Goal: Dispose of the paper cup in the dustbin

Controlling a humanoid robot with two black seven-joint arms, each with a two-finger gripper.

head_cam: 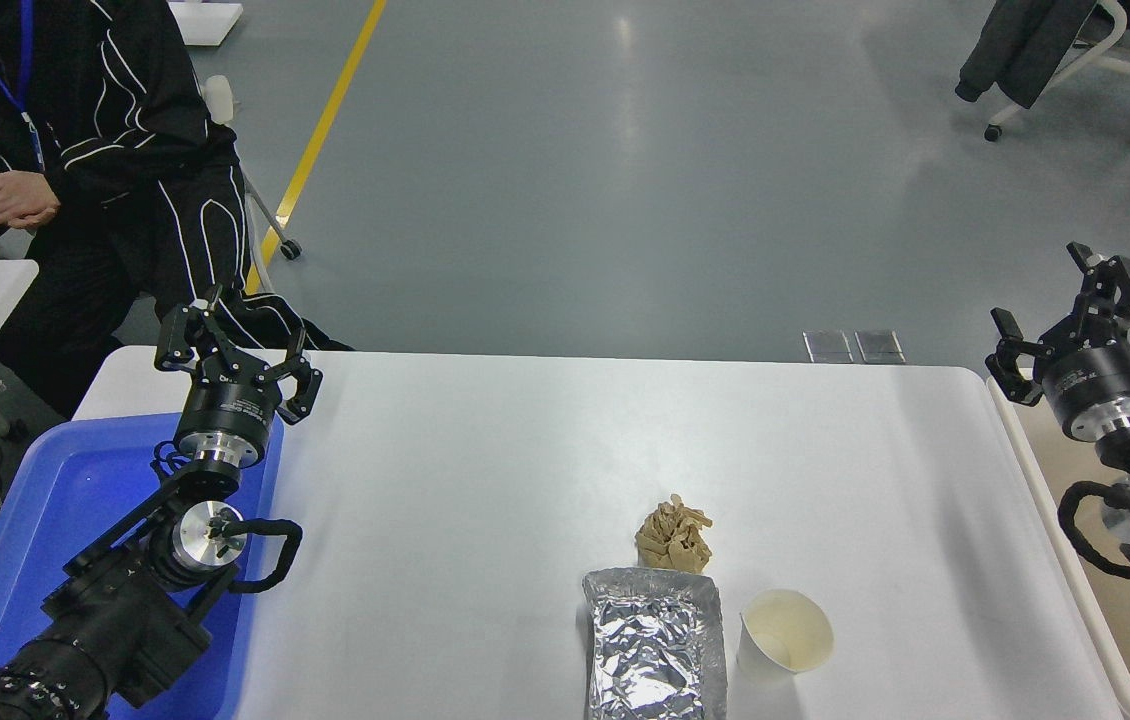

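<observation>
- The small white paper cup (785, 635) stood upright near the front edge of the white table surface (545, 450), just right of the crinkled silver foil pouch (655, 645).
- A crumpled tan paper wad (674, 536) lay just behind the pouch.
- The large beige plastic dustbin (1105, 560) sat off the surface's right end, well apart from the cup.
- The blue plastic tray (15, 520) lay at the left end.

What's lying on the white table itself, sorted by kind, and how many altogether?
Paper cup: 1
Silver foil pouch: 1
Crumpled brown paper wad: 1
Total: 3
</observation>
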